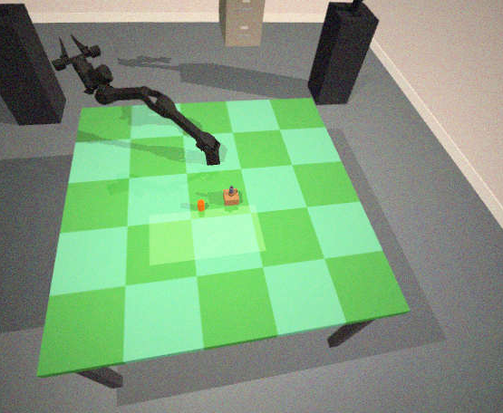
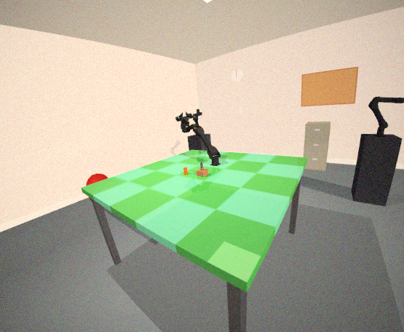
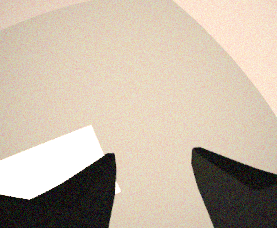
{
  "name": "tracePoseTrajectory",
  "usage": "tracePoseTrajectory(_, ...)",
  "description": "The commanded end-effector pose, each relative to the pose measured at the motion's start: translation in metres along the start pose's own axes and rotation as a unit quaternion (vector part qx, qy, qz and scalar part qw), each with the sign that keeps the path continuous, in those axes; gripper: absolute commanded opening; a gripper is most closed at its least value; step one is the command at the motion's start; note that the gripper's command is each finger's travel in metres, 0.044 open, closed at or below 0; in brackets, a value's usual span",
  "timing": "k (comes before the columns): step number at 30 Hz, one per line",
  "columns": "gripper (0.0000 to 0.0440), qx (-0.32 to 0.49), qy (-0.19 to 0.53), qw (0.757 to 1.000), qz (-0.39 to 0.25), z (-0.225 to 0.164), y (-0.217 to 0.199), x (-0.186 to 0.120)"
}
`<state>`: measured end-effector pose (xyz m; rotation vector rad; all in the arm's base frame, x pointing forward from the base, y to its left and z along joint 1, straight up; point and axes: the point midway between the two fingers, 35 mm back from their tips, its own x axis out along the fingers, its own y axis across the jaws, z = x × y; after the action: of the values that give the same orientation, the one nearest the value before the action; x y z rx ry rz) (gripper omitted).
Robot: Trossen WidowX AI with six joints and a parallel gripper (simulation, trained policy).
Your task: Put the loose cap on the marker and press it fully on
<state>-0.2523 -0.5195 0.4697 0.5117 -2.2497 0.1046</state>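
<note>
The orange cap [image 1: 201,206] [image 2: 185,170] stands upright and loose on the checkered table, beside the holder block and apart from it. The brown-orange holder block [image 1: 231,201] [image 2: 202,173] holds the small dark marker [image 1: 231,189] [image 2: 202,165] upright, with its tip bare. My gripper [image 1: 66,38] [image 3: 154,159] is partly open and empty. It is raised high at the far left, well away from the cap and block, with its fingers pointing up and away. The wrist view shows only ceiling, a lamp panel and wall between and around the fingers; cap, marker and block are out of that view.
The green checkered table [image 1: 238,308] [image 2: 213,227] carries the arm's base [image 1: 213,156] [image 2: 215,160] behind the block. Black pedestals [image 1: 347,59] [image 2: 375,171] and a filing cabinet [image 1: 244,27] [image 2: 317,145] stand beyond the table. A red ball [image 2: 97,180] is past its left edge.
</note>
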Motion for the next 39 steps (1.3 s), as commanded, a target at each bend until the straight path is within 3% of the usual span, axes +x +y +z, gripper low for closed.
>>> tracePoseTrajectory(1, 0.0205, 0.009, -0.015, 1.000, -0.016, -0.013, -0.009, -0.001)
tracePoseTrajectory(39, 0.0272, 0.080, -0.139, 0.970, -0.180, -0.115, -0.099, -0.066)
